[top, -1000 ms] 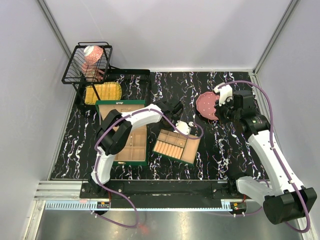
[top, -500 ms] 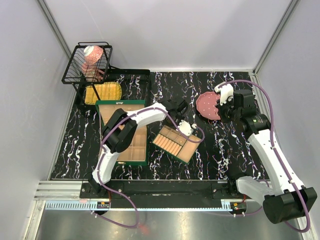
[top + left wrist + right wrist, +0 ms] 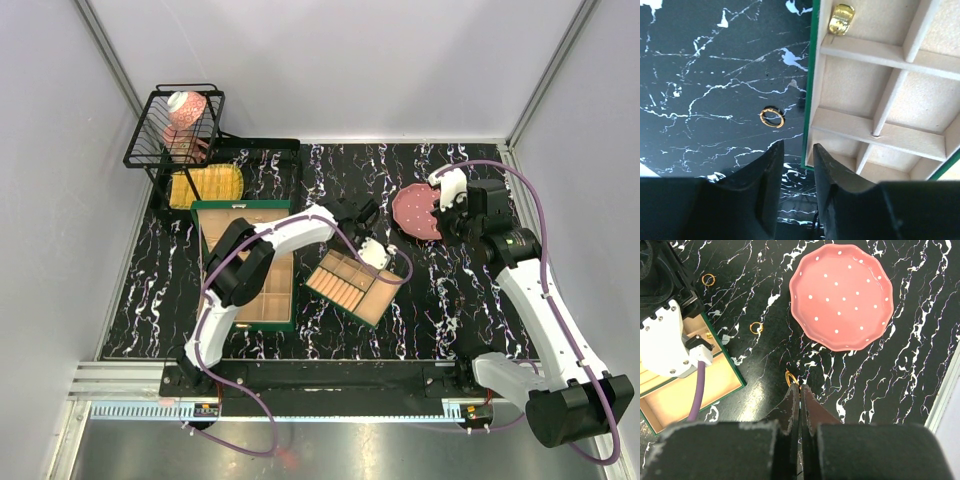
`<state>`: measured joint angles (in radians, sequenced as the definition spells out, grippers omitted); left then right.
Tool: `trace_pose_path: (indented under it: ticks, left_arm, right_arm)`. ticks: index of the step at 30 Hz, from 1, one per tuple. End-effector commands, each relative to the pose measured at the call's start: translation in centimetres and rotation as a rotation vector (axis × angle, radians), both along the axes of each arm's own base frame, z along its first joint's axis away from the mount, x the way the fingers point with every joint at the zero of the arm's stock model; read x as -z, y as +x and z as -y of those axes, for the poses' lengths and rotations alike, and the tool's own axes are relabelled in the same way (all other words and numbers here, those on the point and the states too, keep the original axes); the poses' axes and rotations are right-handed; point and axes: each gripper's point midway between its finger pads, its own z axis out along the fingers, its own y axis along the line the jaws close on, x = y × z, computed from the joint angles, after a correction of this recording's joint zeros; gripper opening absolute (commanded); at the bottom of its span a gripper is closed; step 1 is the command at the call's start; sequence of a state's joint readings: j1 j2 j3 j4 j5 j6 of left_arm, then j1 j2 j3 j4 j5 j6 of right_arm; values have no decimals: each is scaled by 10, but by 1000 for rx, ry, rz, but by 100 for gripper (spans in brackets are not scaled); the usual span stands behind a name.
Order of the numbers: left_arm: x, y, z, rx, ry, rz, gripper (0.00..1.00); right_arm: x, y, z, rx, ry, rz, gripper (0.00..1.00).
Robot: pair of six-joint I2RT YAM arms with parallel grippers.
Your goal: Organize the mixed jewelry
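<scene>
Evidently, sorting stood at an early stage. One chunky gold ring (image 3: 841, 19) sat in a compartment of the small green box (image 3: 350, 290), and the pink plate (image 3: 840, 295) bore no pieces. The right claw (image 3: 799, 392), fingers pressed together, appeared to pinch a gold hoop (image 3: 791, 377) at its tips, above the counter (image 3: 900, 390) between plate and box. The left claw (image 3: 797, 150), narrowly parted and empty, hung over the box's green wall, near a thin gold ring (image 3: 772, 118) lying loose on the counter. Another loose hoop (image 3: 708, 279) lay farther off. At least these pieces remained unsorted.
</scene>
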<state>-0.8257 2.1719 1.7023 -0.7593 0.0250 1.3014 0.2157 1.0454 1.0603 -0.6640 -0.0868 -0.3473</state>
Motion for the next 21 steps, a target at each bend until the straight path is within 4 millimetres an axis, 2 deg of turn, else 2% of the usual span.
trace_pose_path:
  ticks: [1,5,7,10,11,13,14,16,17,19,20,21]
  left_arm:
    - [-61,15,17,-32,-121,101,40]
    - [-71,18,19,-73,-147,113,44]
    - [-83,17,20,-108,-190,104,44]
    - [-114,11,20,-167,-297,78,45]
    - [-132,7,18,-181,-338,82,46]
    - [-145,-5,15,-227,-395,38,48]
    - [-164,-10,9,-244,-438,42,49]
    - [-174,-23,3,-298,-493,-11,52]
    - [-191,-27,-6,-326,-536,-13,53]
    - [-198,-39,-14,-401,-591,-93,55]
    - [-213,-43,-26,-434,-635,-107,56]
    - [-219,-51,-28,-468,-682,-176,57]
  right_arm:
    - [-23,6,4,17,-4,63,0]
    - [-24,5,2,8,4,60,0]
    - [-26,5,1,-6,6,61,0]
    - [-30,6,-1,-21,5,66,0]
    - [-30,6,-2,-23,4,65,0]
    - [-32,8,-2,-32,-2,72,0]
    - [-32,10,-3,-38,-5,70,0]
    - [-34,12,-3,-52,-16,77,0]
    - [-32,13,-4,-61,-22,72,0]
    - [-35,16,-6,-93,-39,77,0]
    - [-31,18,-8,-110,-43,66,0]
    - [-32,20,-9,-127,-58,70,0]
